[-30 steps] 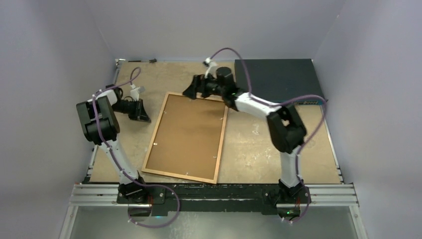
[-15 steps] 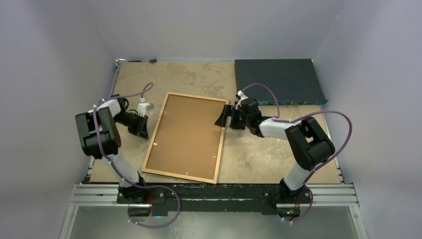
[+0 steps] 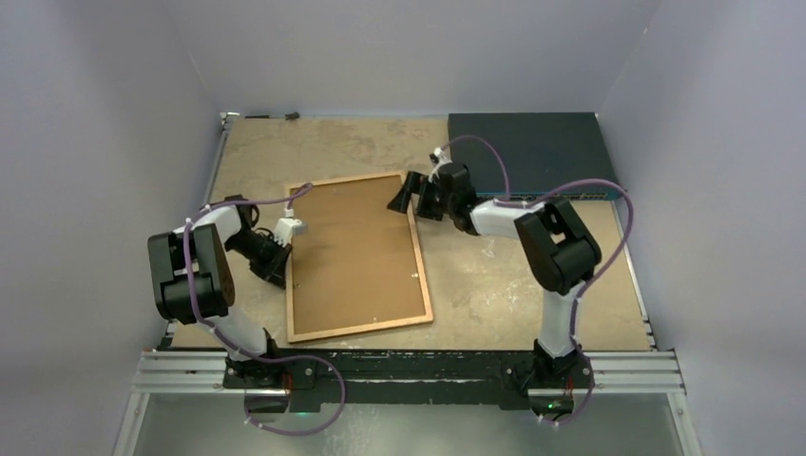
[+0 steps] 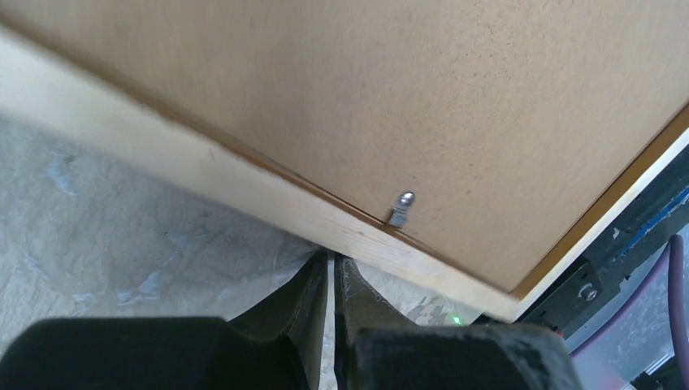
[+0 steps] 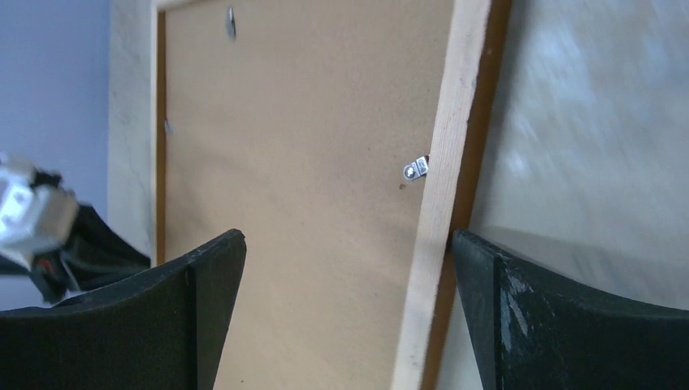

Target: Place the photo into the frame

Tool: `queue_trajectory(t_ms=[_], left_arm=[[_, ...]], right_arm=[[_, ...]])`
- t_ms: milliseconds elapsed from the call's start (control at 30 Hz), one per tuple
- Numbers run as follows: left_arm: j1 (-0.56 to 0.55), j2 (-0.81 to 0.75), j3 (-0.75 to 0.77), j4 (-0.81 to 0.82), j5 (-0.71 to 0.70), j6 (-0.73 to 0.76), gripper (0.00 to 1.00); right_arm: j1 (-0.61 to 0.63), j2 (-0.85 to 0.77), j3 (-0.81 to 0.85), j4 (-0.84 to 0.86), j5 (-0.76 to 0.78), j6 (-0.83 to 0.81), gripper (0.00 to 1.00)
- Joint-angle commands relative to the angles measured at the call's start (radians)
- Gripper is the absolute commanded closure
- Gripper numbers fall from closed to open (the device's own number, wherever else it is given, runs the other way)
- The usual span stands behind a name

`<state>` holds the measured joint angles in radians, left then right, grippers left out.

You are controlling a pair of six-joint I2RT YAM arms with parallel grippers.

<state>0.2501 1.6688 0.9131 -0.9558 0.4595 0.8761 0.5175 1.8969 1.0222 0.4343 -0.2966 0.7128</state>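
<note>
Frame [image 3: 359, 329] lies flat on the table [image 3: 361, 142], back side up, brown backing board [image 3: 356, 252] sitting inside its rails.

Vs 1 s ago: frame has swung anticlockwise in the top view. Its far end, which leaned to the right, now leans slightly left. Near right corner has moved right, twd the R arm's side.

L gripper [image 3: 278, 269] was just off the frame's left side. It's now low on the table, tips right at the outer face of the left rail, abt halfway along. Wrist cam shows its fingers pressed together w/ only a hairline slit and nothing btwn them. A small metal clip [image 4: 400, 209] sits on the rail just beyond the tips.

R gripper [image 3: 399, 197] was at the middle of the far rail 1 s ago and beside the right rail half a sec ago. It's now at the far right corner. Jaws spread wide and straddle the right rail, one finger over the backing board, the other over bare table. Can't tell if either pad touches wood. Another clip [image 5: 416, 169] shows on that rail.

Dark blue flat box [image 3: 532, 152] at far right hasn't moved.
</note>
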Motion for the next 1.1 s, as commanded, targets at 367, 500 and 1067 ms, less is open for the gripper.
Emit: queue_trajectory(t_ms=[367,500,1067], left_arm=[[-0.138,0.055,-0.004,-0.035,0.088,0.043,0.91],[-0.118,0.027,0.145,-0.239,0.076,0.134,0.87],[-0.031,0.525,1.002,0.167,0.058,-0.510,0.78]], right_arm=[[0.123,0.430,0.876,-0.282,-0.068,-0.063,0.01],[0.119,0.281,0.831,-0.355,0.016,-0.140,0.01],[0.177,-0.577,-0.417,-0.270,-0.170,0.073,0.01]])
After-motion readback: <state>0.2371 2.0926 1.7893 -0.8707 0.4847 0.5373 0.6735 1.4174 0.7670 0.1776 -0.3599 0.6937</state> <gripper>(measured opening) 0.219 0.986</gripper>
